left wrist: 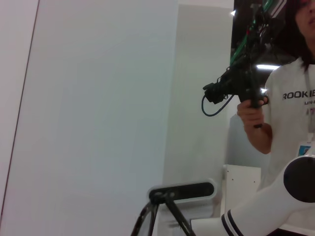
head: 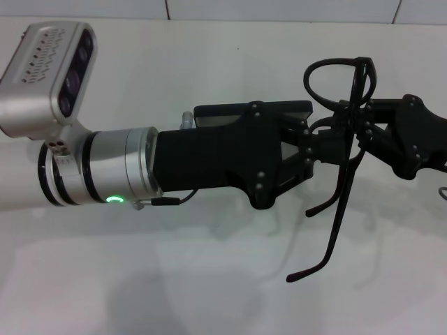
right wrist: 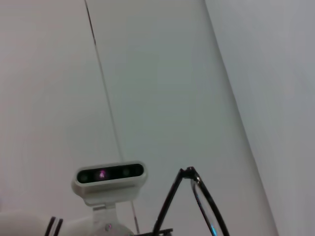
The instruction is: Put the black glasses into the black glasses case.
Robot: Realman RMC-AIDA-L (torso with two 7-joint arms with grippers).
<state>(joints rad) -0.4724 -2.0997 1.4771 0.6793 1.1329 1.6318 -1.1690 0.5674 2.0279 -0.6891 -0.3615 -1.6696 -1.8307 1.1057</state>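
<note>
Left gripper: mine, reaching in from the left of the head view, held up over the white table. My fingers look pinched narrow right at the middle of the black glasses, but it's all black on black there, so I honestly can't tell if I'm clamped on the frame or only touching it.

Glasses case: the black glasses case sits on the table behind my left gripper, mostly hidden by it. Only its far edge and a strip of grey lining peek out, so I'd guess the lid is open, not certain.

Glasses: the black glasses are up in the air between my two grippers, nowhere near inside the case yet. One lens stands up top and the temple arms hang open and down toward the table. My right wrist view catches a lens rim and one temple arm.

Right gripper: mine too, coming in from the right edge, closed onto the frame at the bridge between the lenses as far as I can judge.

Step in hand: looks like a mid-air handover or refolding.

Doing it well: I'd make sure one gripper has a solid hold before the other lets go, fold those dangling temples in gently, then go down to the case, lenses level.

Watch out: thin frame, so squeezing hard or twisting could bend it.
</note>
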